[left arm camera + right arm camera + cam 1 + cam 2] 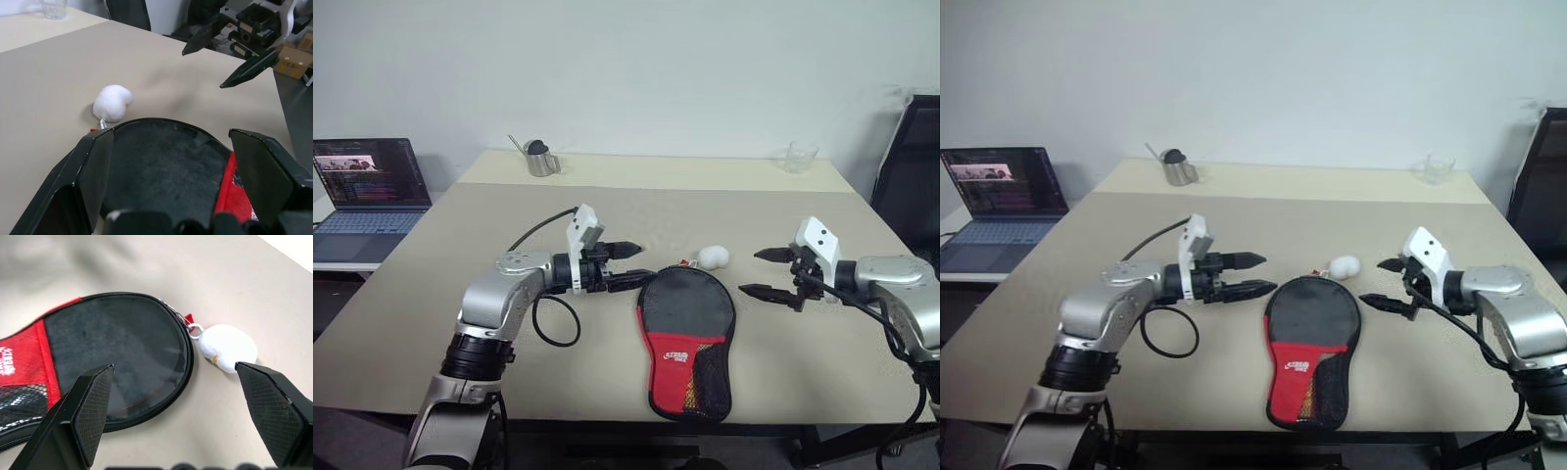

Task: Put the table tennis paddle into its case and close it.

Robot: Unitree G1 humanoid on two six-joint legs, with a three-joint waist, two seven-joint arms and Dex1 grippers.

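The black case [690, 338] lies flat on the table near the front edge, with its red panel and mesh pocket towards me. A white plush ball [713, 257] hangs from its zip pull at the far end. The table tennis paddle is hidden from view. My left gripper [644, 262] is open, pointing right, its tips just left of the case's round end [161, 166]. To the right of the case my right gripper [750, 272] is open and points left at it, above the table. Its wrist view looks down on the case [117, 347] and the ball [226, 347].
An open laptop [372, 196] stands off the table's left side. A metal cup [541, 157] and a clear glass [800, 157] stand along the table's far edge [656, 157]. A black chair [913, 176] is at the right.
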